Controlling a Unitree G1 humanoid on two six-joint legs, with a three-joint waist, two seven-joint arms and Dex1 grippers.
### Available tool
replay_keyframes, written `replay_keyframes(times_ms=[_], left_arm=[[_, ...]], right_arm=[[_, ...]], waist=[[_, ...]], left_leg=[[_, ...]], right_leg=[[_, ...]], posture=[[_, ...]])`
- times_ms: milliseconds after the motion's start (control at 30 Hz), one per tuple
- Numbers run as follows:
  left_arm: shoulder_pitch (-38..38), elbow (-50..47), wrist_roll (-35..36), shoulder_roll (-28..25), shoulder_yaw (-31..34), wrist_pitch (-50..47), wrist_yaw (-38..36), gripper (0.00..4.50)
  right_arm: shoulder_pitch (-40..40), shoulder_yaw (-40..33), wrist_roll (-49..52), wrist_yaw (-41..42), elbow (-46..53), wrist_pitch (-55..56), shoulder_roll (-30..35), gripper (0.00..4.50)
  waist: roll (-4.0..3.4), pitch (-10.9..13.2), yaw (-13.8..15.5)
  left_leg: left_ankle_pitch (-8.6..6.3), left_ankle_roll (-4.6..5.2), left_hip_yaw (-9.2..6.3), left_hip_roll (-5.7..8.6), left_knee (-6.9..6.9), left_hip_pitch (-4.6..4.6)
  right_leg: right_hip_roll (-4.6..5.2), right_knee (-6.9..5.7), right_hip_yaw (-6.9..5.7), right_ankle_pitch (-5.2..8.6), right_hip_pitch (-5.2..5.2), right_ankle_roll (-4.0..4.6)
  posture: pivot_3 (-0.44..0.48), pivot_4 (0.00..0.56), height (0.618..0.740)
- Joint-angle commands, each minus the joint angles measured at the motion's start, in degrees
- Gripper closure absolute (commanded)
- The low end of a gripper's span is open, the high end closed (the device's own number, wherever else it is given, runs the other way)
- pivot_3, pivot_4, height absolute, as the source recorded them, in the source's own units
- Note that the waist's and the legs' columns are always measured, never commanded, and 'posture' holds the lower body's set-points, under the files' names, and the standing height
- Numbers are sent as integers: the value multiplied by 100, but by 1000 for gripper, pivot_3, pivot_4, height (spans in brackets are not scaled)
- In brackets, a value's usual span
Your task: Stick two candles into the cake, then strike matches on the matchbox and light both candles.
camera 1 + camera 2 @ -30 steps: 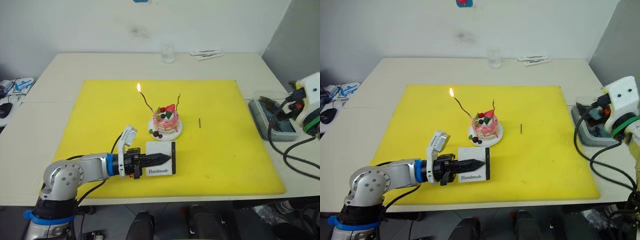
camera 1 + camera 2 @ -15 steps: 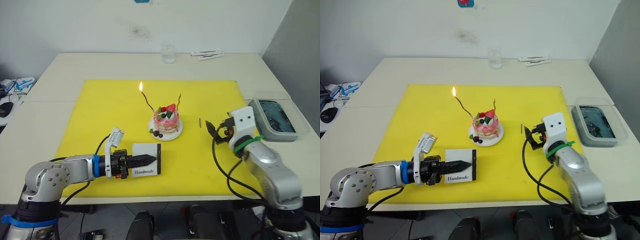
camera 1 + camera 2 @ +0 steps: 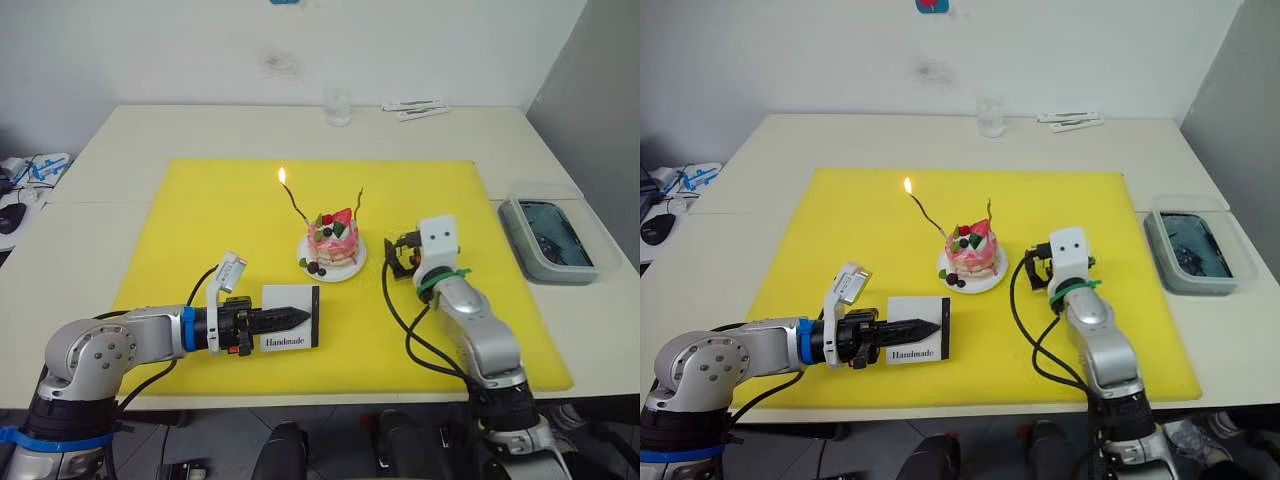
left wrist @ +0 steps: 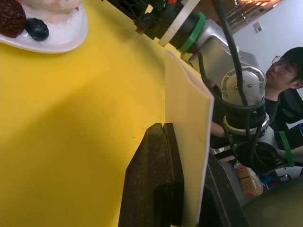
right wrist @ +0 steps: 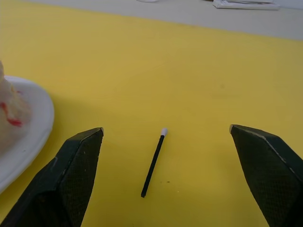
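The pink cake sits on its white plate in the middle of the yellow mat. Two wavy candles stand in it. The left candle burns with a small flame; the right candle shows no flame. My left gripper is shut on the white "Handmade" matchbox, held on edge just in front of the cake. My right gripper is open, low over the mat right of the plate. One black match with a white tip lies flat between its fingers.
A glass and white packets stand at the table's far edge. A grey tub with dark contents sits right of the mat. A person appears beyond the right arm in the left wrist view.
My right arm has come in from the right, past the grey tub, and now sits beside the plate, straddling the match. The left gripper pulled the matchbox slightly left.
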State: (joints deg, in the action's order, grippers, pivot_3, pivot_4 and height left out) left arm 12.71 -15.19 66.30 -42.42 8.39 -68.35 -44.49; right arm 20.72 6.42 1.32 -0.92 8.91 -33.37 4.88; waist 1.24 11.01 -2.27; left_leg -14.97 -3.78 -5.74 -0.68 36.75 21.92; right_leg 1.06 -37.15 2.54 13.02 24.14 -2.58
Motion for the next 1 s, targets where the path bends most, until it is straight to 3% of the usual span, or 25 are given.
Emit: replay_keyframes(times_ms=[33, 433, 567, 867, 1000], left_arm=[[89, -100, 76, -39, 147, 3, -27, 4500], [83, -138, 98, -28, 157, 0, -7, 4500], [85, -152, 113, -16, 155, -6, 10, 4500], [100, -143, 107, 2, 140, 2, 18, 4500], [100, -131, 99, 5, 137, 7, 15, 4500]], right_arm=[[208, -103, -156, -192, -172, 416, -124, 36], [203, -326, -164, -338, -588, 177, -376, 36], [163, -494, -46, -445, -560, -79, -593, 937], [90, -646, 83, -556, -351, -504, -965, 4310], [125, -666, 93, -531, -301, -521, -998, 4474]], waist=[[0, 0, -2], [-1, 0, -13], [-1, 0, -14], [-2, -2, -13], [-1, -2, -13]], left_leg=[[0, 0, 0, 0, 1, 0], [0, 0, -1, 0, -1, 0], [0, 0, -3, 0, 0, -3], [0, 0, -9, 0, 2, -4], [0, 0, -9, 0, 2, -4]], right_leg=[[0, 0, 0, 0, 0, 0], [0, 0, -1, -1, 0, 2], [0, -4, -2, 0, -1, 1], [-1, -5, -6, 0, -4, 2], [0, -5, -6, 0, -5, 2]], posture=[[0, 150, 740], [0, 150, 740], [0, 150, 740], [0, 150, 740], [0, 150, 740]])
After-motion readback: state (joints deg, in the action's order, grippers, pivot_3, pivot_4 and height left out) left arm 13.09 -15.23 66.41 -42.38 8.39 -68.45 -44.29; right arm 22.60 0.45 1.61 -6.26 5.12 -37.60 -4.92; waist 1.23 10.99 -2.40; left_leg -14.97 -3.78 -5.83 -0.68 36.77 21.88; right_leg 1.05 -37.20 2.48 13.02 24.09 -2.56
